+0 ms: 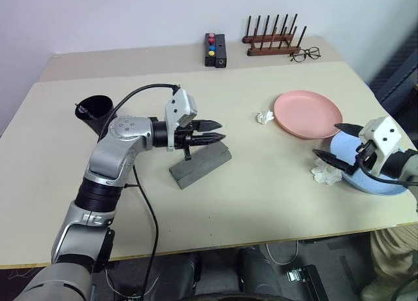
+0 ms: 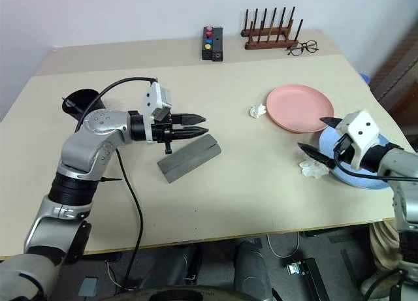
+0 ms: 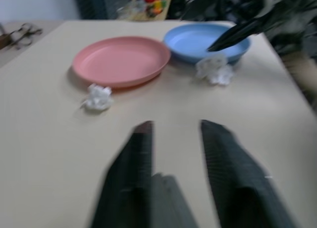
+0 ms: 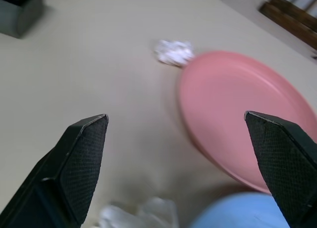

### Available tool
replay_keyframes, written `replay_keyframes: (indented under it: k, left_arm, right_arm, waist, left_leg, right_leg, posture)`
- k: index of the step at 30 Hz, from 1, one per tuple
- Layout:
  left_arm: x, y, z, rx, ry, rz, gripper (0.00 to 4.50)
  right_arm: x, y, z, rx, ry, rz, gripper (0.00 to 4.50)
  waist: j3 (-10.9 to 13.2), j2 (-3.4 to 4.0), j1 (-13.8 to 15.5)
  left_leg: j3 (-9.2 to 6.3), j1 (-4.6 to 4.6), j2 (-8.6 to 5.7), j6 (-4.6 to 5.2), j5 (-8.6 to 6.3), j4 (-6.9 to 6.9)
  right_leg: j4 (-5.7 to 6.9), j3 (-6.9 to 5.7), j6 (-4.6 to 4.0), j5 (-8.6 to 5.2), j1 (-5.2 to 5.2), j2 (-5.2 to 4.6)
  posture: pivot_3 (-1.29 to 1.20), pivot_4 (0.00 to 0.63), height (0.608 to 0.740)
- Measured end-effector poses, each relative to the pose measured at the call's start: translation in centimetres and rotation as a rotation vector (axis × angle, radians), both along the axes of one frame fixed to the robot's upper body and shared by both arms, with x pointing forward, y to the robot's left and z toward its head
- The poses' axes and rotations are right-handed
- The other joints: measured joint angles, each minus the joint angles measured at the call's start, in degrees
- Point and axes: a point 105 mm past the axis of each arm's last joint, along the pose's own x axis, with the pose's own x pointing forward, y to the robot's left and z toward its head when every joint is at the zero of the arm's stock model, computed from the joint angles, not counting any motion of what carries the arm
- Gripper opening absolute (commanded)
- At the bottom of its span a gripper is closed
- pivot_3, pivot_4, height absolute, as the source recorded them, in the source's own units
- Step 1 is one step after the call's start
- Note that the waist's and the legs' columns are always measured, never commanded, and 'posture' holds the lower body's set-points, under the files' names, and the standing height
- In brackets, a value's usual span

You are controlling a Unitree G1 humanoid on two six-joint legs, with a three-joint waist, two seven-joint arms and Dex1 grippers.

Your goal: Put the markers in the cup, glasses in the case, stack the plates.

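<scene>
Left gripper (image 1: 215, 132): held above the closed grey case (image 1: 201, 165), jaws parted a little, nothing gripped.
Right gripper (image 2: 321, 140): jaws spread wide and empty, at the blue plate (image 2: 366, 177).
Pink plate (image 1: 307, 113): set on the bench (image 1: 261, 183), just beside the blue plate.
Cup (image 1: 96, 111): placed at the bench's left, behind the left arm.
Glasses: at the bench's back, beside the wooden rack.
Markers: cannot be made out.
</scene>
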Motion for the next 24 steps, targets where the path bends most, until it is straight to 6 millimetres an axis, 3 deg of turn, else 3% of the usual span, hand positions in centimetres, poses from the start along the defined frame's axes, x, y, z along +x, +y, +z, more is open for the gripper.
replay_keyframes:
  k: [2,4,9,15,24]
  left_arm:
    - [-0.2,-0.5,-0.1,-0.007,0.003,-0.021,4.05]
    - [-0.4,-0.7,-0.2,-0.002,0.0,-0.036,4.46]
    - [-1.0,-1.5,-0.7,0.036,-0.063,-0.094,4.46]
    - [-0.3,-2.2,-1.4,0.042,-0.106,-0.075,4.46]
    - [-0.1,-3.3,-1.9,0.032,-0.128,-0.076,4.46]
  right_arm:
    - [0.1,-1.3,-0.2,-0.017,0.03,-0.059,4.5]
    - [0.1,-2.1,-0.3,-0.036,0.047,-0.108,4.5]
    - [-0.7,-4.1,-1.5,-0.021,0.13,-0.206,4.5]
    - [-2.3,-6.0,-1.8,0.023,0.162,-0.23,4.5]
    - [-4.6,-6.2,-2.8,0.012,0.238,-0.175,4.5]
  waist:
    - [0.0,0.0,0.0]
    - [0.0,0.0,0.0]
    - [0.0,0.0,0.1]
    - [0.0,0.0,0.0]
    - [0.0,0.01,0.0]
  left_leg:
    - [0.01,0.0,0.0,0.0,0.0,0.0]
    - [0.01,0.0,0.0,0.0,0.0,0.0]
    - [0.01,-0.02,0.0,0.0,0.0,0.0]
    - [0.03,-0.02,-0.01,0.01,-0.01,0.0]
    - [0.05,-0.02,0.0,0.02,-0.01,-0.01]
  right_leg:
    - [0.0,0.0,0.0,0.0,0.0,0.0]
    - [0.0,0.0,0.0,0.0,0.0,0.0]
    - [-0.02,0.0,0.0,0.0,0.0,-0.01]
    - [-0.03,0.01,0.0,0.0,0.0,0.0]
    - [-0.02,0.01,0.0,0.0,0.0,0.0]
  posture:
    - [0.0,0.15,0.74]
    - [0.0,0.15,0.74]
    - [0.0,0.15,0.74]
    - [0.0,0.15,0.74]
    - [0.0,0.15,0.74]
